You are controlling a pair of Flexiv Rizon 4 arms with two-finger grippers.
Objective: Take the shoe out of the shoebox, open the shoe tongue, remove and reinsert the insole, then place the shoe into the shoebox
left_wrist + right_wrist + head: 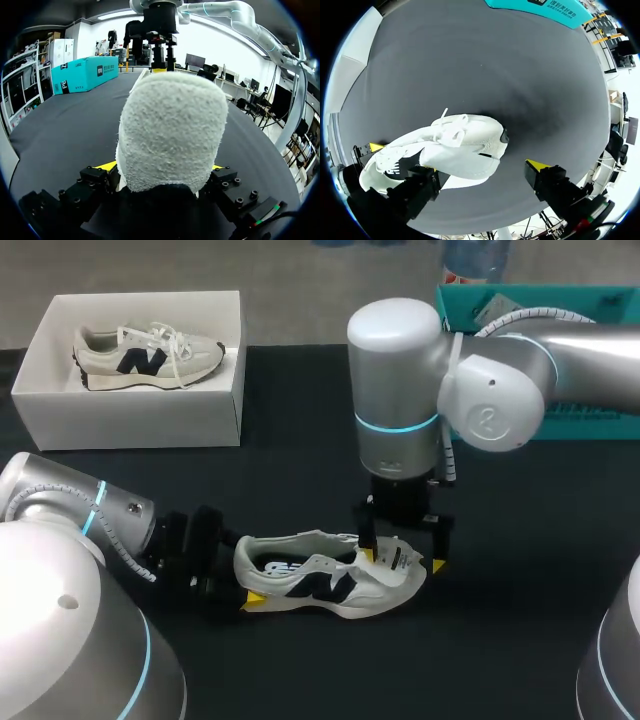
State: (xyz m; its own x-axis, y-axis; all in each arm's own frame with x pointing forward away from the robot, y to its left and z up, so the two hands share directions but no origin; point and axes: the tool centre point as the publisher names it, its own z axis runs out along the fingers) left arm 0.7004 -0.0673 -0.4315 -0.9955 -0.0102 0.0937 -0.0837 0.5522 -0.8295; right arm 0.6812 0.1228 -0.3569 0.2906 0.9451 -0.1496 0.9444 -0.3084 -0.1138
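Two shoes are in view, a boxed shoe and a loose shoe. There is one white shoebox, one teal box, and two grippers, the left gripper and right gripper.

Left pincer tight, right pincer wide.

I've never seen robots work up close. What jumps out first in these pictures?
A white sneaker lies in the middle of the black table. The left gripper clamps its heel, and the right gripper hangs open over its tongue. At the far left corner, a white shoebox holds a second sneaker.
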